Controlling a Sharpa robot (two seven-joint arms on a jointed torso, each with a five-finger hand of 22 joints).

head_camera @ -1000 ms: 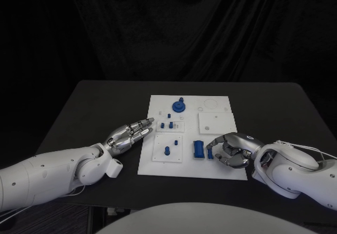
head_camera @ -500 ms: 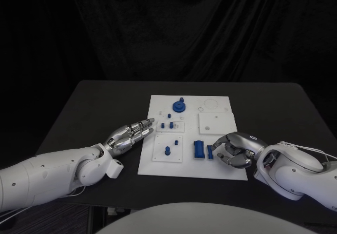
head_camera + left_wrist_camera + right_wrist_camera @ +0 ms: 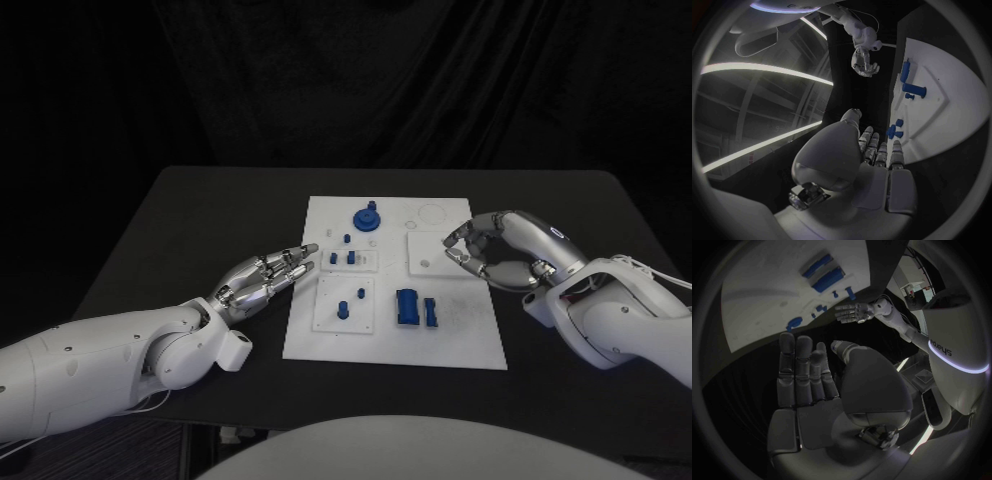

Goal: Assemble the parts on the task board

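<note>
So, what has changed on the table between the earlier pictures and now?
The right hand has moved away from the two blue parts at the board's near right and now hangs further back, by the board's right edge. It holds nothing, fingers apart. The left hand has stayed by the board's left edge, fingers out. All blue parts lie as before.

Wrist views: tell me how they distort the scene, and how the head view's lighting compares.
Left wrist view: fisheye bends the task board edge into a curve. Right wrist view: the same bowing. Head view: straight edges, white board bright against black table and dark backdrop.
</note>
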